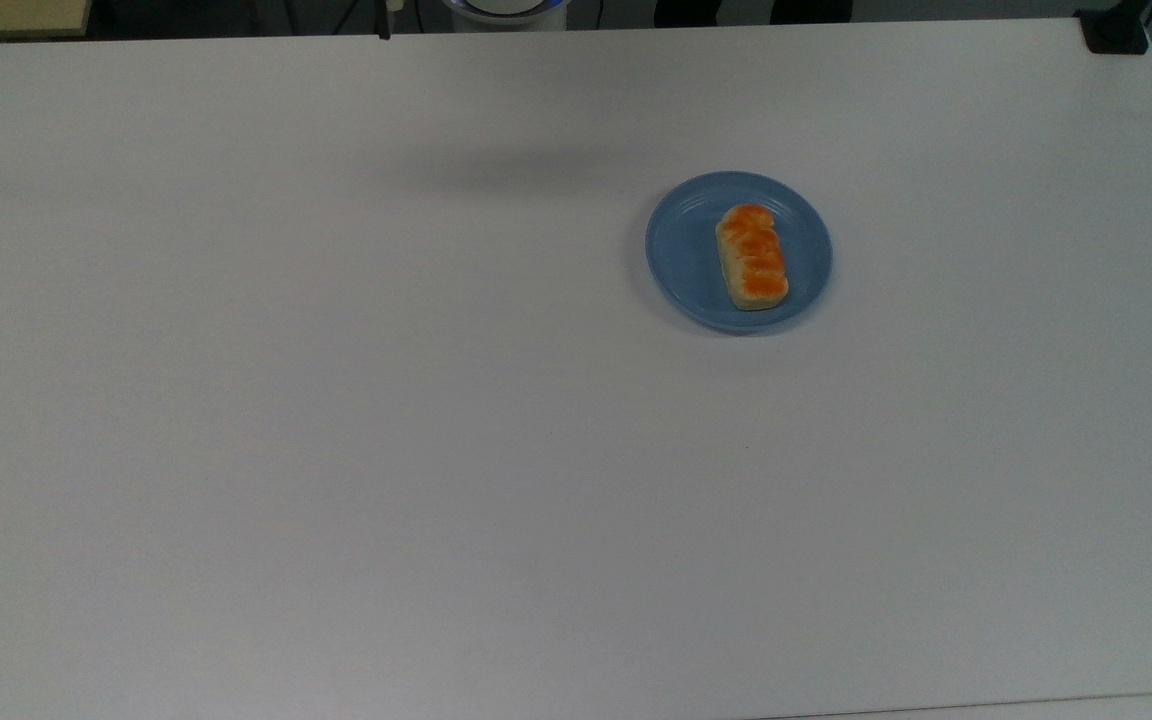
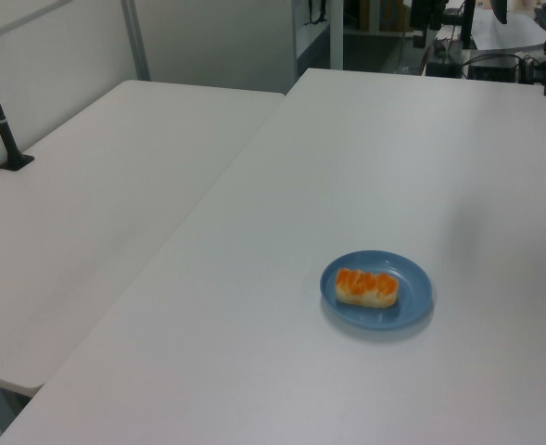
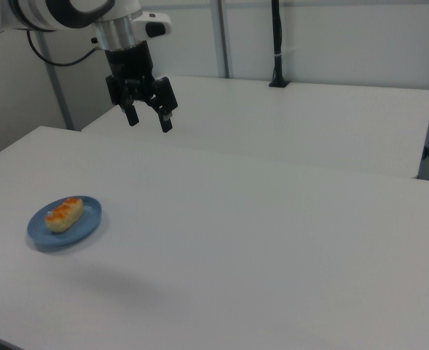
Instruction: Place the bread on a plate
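Already the bread (image 1: 753,257) lies flat on the plate (image 1: 681,250); top view: plate nearer the worktop's (image 1: 336,450) far edge than its near one, toward the top view's right.

Left view: bread (image 2: 366,287) wholly inside the rim, plate (image 2: 413,292) well in from every worktop edge.

Right view: pincer (image 3: 147,109) high above the worktop, well apart from the plate (image 3: 87,222), jaws spread, holding nothing.

Judgement: placement done. Retreat wants only a clean lift away, no sweep low over the plate.
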`<state>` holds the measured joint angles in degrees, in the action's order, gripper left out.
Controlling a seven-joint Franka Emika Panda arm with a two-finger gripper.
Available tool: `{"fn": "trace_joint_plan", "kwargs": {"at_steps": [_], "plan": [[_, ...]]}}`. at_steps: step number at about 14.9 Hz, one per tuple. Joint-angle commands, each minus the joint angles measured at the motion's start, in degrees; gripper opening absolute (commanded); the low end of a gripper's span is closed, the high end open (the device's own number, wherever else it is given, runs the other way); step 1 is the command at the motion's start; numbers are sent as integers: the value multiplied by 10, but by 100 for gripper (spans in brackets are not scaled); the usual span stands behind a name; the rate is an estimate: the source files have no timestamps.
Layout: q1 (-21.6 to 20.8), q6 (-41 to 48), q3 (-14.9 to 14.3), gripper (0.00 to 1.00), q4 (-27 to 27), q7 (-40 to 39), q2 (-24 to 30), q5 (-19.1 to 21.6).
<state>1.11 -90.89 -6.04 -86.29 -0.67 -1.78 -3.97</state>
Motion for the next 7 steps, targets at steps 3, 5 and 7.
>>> {"fn": "trace_joint_plan", "kwargs": {"at_steps": [3,5,7], "plan": [[-9,0,-3,100,-19,-5,18,-3],[-9,-1,-3,100,-18,3,16,1],[-9,-3,-3,100,-18,7,15,1]]}}
